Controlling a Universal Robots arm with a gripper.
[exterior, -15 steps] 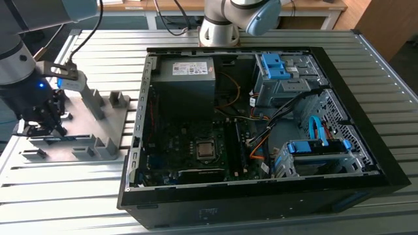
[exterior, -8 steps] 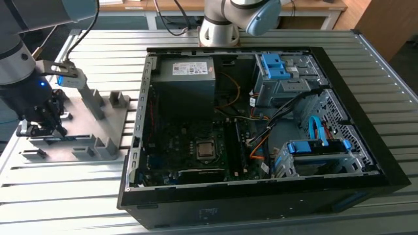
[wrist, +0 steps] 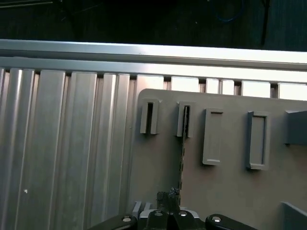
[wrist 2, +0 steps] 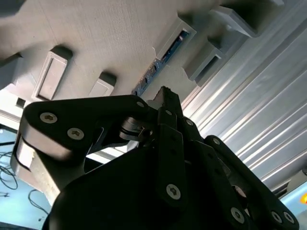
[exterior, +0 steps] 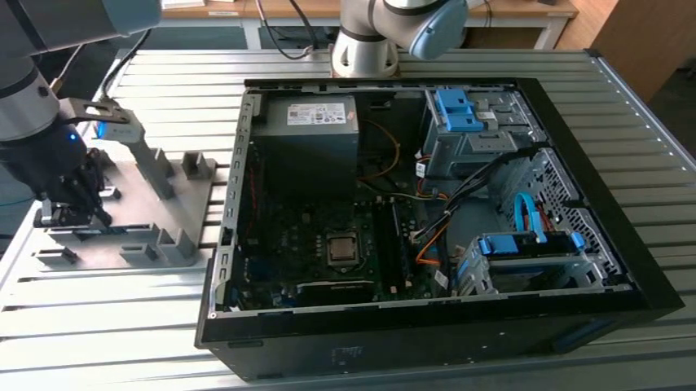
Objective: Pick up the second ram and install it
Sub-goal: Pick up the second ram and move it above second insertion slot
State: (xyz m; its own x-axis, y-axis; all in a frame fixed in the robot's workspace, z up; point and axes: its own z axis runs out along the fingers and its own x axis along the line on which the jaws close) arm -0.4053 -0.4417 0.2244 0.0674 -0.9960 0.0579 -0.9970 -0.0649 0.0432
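Gripper (exterior: 74,213) hovers low over the plate (exterior: 136,213) at the exterior view's left; it is fully shut and holds nothing. In the second wrist view the ram (wrist 2: 160,61) stands edgewise just ahead of it.

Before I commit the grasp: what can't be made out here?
1. Near end of the second ram: second wrist view, behind the gripper.
2. Its chips and label: first wrist view, seen edge-on.
3. The motherboard slots: exterior view, too dark and small to tell whether filled.
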